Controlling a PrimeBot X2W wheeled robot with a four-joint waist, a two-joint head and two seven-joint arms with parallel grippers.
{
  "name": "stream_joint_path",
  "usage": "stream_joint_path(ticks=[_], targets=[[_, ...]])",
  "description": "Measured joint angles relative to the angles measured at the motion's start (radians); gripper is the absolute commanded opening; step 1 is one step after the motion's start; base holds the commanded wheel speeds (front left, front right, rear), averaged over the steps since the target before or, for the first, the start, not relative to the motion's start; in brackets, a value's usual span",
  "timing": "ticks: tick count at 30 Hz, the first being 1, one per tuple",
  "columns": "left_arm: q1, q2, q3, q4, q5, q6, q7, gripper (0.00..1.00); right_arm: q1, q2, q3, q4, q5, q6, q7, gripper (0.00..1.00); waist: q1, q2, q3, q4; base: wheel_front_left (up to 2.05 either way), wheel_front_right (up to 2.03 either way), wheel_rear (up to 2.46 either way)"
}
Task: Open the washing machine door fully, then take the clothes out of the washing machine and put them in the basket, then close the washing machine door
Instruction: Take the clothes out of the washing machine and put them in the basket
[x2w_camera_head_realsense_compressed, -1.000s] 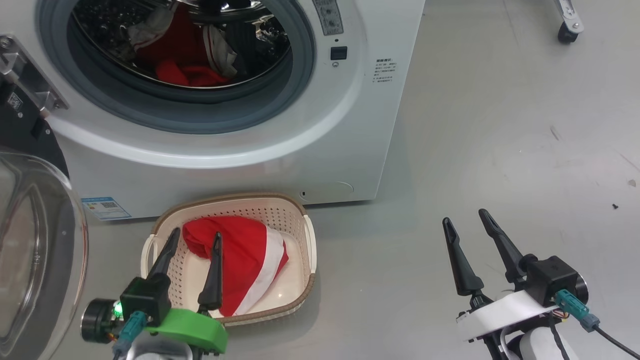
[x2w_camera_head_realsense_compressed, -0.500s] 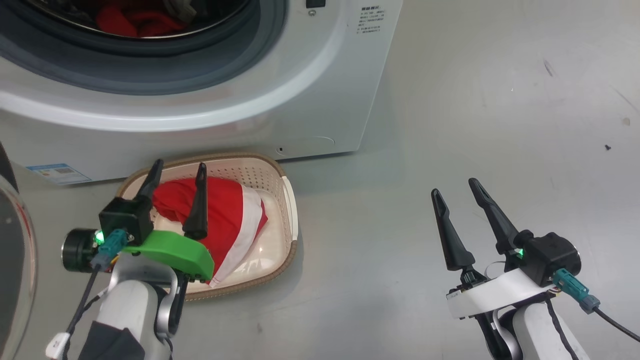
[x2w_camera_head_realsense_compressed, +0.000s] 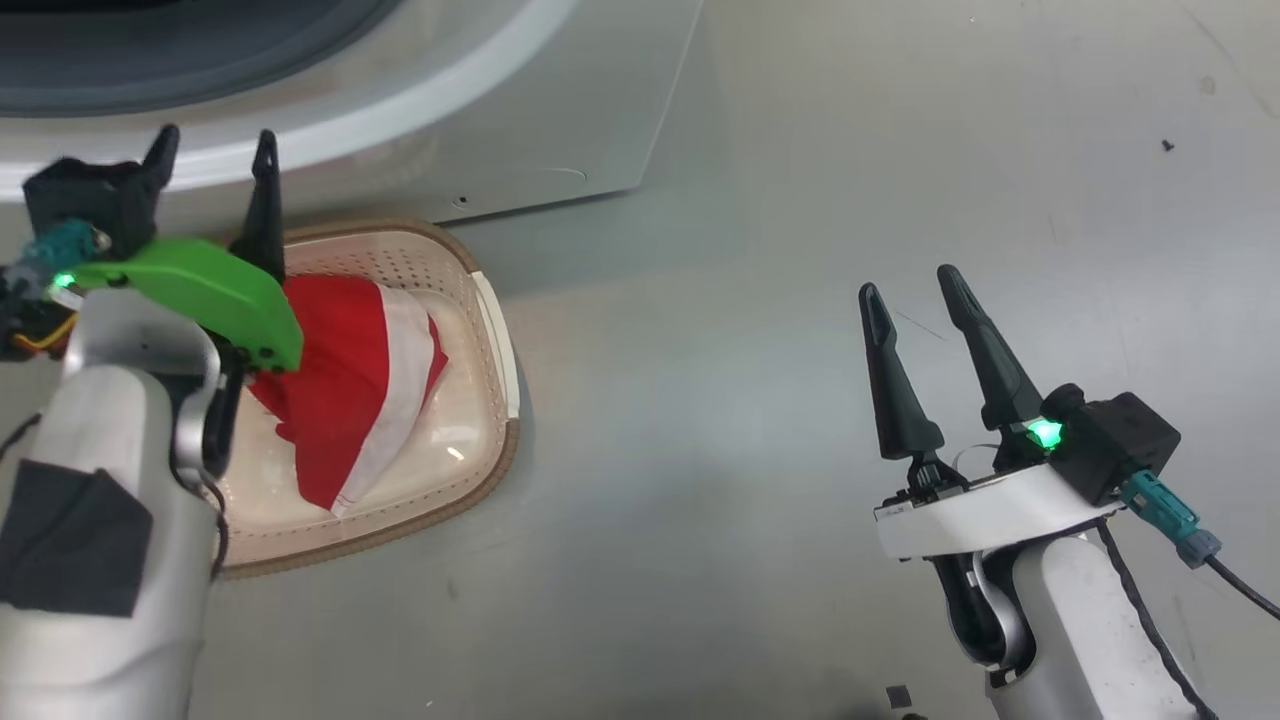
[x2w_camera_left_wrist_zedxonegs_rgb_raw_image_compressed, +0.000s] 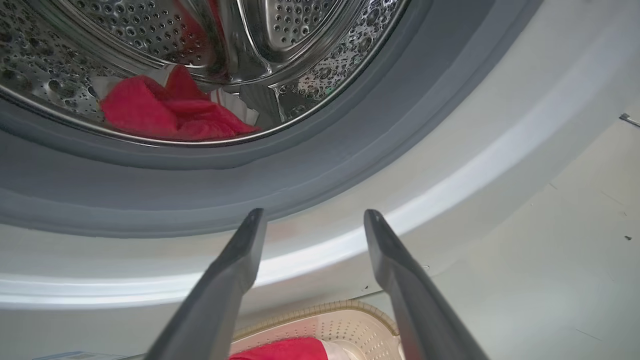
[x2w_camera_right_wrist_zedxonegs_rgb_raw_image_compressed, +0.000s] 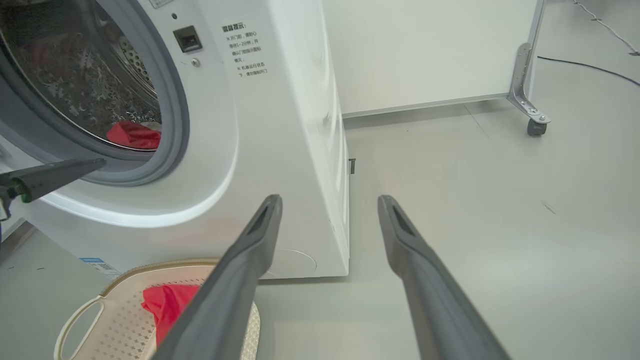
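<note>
Left gripper (x2w_camera_head_realsense_compressed: 215, 140) is moving off the basket (x2w_camera_head_realsense_compressed: 497, 340) toward the washing machine (x2w_camera_head_realsense_compressed: 560, 120) at upper left, fingers spread and empty, right gripper (x2w_camera_head_realsense_compressed: 906, 282) idling splayed lower right, more clothes (x2w_camera_left_wrist_zedxonegs_rgb_raw_image_compressed: 165, 110) waiting in the drum.

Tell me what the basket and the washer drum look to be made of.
Basket: apparently moulded cream plastic, somewhat glossy, with rows of punched holes in its walls and a brown woven-look rim. Drum: probably polished steel, judging by its mirror shine and dimpled, perforated surface.
</note>
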Motion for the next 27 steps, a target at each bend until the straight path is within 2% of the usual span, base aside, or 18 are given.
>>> stream_joint_path(ticks=[6,10,14,20,27], targets=[[-0.141,0.056,0.019,0.034,0.0,-0.012,0.075,1.0,-0.051,0.0,0.015,-0.012,0.031,-0.013,0.0,1.0,0.0001,0.0,0.077,-0.047,0.0,0.0,0.0],[-0.23,0.08,0.023,0.047,0.004,-0.013,0.099,1.0,-0.069,0.0,0.025,-0.014,0.062,-0.02,0.0,1.0,0.0001,0.0,0.12,-0.075,0.0,0.0,0.0],[-0.306,0.132,0.033,0.056,0.036,-0.013,0.113,1.0,-0.091,0.0,0.041,-0.014,0.072,-0.021,0.0,1.0,0.0001,0.0,0.152,-0.101,0.0,0.0,0.0],[-0.376,0.211,0.055,0.083,0.074,-0.013,0.135,1.0,-0.1,0.0,0.054,-0.011,0.088,-0.021,0.0,1.0,0.0001,0.0,0.182,-0.138,0.0,0.0,0.0],[-0.445,0.27,0.082,0.11,0.081,-0.013,0.153,1.0,-0.105,0.001,0.065,-0.01,0.111,-0.023,0.0,1.0,0.0001,0.0,0.208,-0.169,0.0,0.0,0.0]])
